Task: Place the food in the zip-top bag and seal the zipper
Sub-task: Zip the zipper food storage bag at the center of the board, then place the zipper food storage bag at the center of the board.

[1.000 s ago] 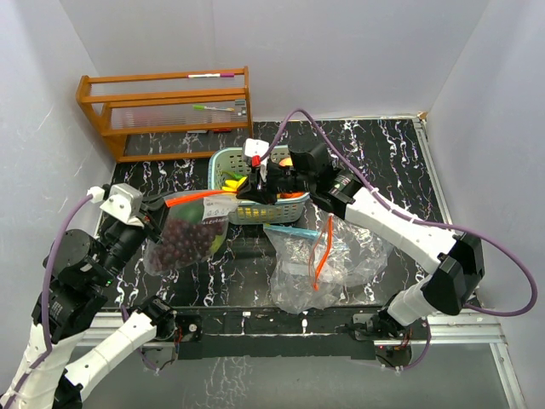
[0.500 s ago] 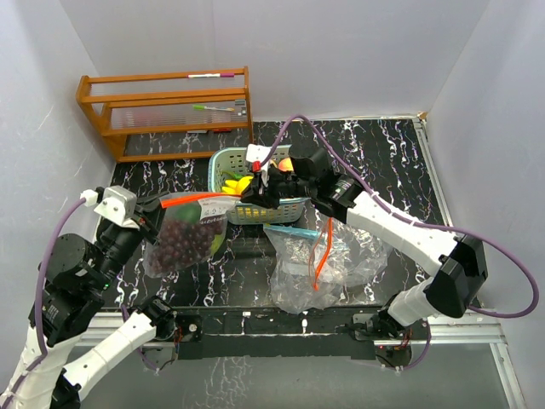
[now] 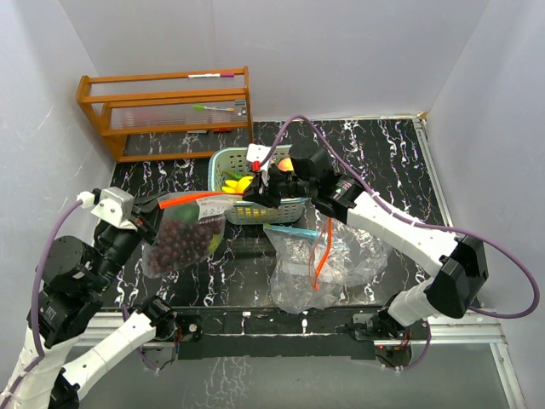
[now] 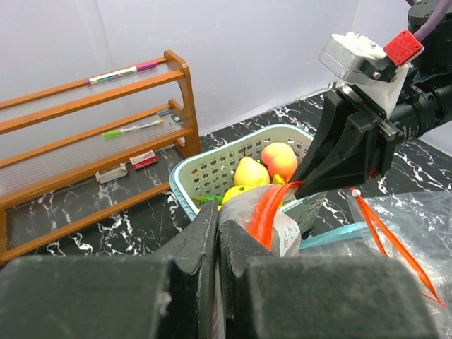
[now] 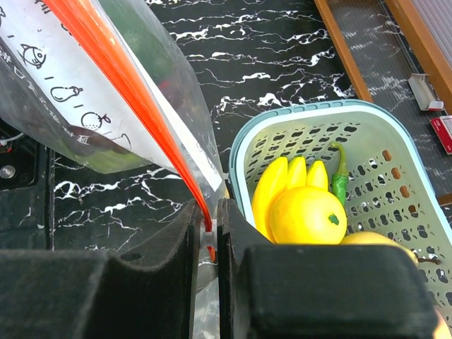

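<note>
The left gripper [image 4: 217, 212] is pinching shut on one end of the top edge of the zip-top bag [image 3: 183, 234], its fingers pressed together with the plastic between them. The right gripper [image 5: 209, 212] is clamping narrowly on the other end of that bag, right on its orange zipper [image 3: 192, 198], so the bag is hanging stretched between the two. Purple grapes [image 3: 177, 241] and a green fruit [image 3: 218, 240] are sitting inside it. Just beyond the right gripper, a basket [image 3: 217, 166] is holding bananas [image 5: 286, 183], a lemon [image 5: 307, 215] and a peach [image 4: 279, 159]. A second bag [image 3: 341, 264] is lying crumpled on the table [image 3: 383, 153], and a wooden rack [image 3: 162, 111] is standing at the back.
</note>
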Robot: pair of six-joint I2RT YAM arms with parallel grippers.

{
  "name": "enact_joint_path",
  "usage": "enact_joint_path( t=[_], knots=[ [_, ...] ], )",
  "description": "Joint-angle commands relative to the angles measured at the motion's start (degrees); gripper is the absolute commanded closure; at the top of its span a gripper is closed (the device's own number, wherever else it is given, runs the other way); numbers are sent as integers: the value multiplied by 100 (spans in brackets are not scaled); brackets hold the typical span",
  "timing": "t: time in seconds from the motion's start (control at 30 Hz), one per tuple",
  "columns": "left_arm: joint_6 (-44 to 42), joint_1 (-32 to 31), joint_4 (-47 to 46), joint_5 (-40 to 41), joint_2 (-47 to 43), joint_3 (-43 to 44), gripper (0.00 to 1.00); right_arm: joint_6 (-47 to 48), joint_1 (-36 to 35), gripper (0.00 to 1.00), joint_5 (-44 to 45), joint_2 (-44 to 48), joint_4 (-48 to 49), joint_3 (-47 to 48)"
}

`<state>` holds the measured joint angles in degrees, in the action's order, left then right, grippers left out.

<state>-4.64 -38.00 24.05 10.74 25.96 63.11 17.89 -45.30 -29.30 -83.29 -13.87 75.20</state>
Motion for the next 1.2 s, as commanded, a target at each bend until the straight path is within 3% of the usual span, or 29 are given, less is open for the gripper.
enact_joint_path(
  t=[0.0,0.07,0.23,0.3,0.7,1.03,1.17],
  knots=[
    [-23,-23,-772,297,-135,254,100,71,77,87,348,141,-313,8],
    [-12,-23,-764,321,-84,246,100,11,78,55,287,168,-264,67],
    [16,-22,-710,431,78,190,100,-269,80,23,54,383,79,156],
    [-2,-23,-721,537,113,148,100,-432,82,4,133,533,279,132],
    [114,-23,-767,3025,973,318,100,-1372,85,2,1404,1134,143,-19],
    [-98,-4,-1765,3705,2259,244,100,-1610,85,2,1427,1679,90,-442],
    [-139,376,-2370,3496,2797,66,100,-1626,83,2,1491,1850,45,-584]
  ],
)
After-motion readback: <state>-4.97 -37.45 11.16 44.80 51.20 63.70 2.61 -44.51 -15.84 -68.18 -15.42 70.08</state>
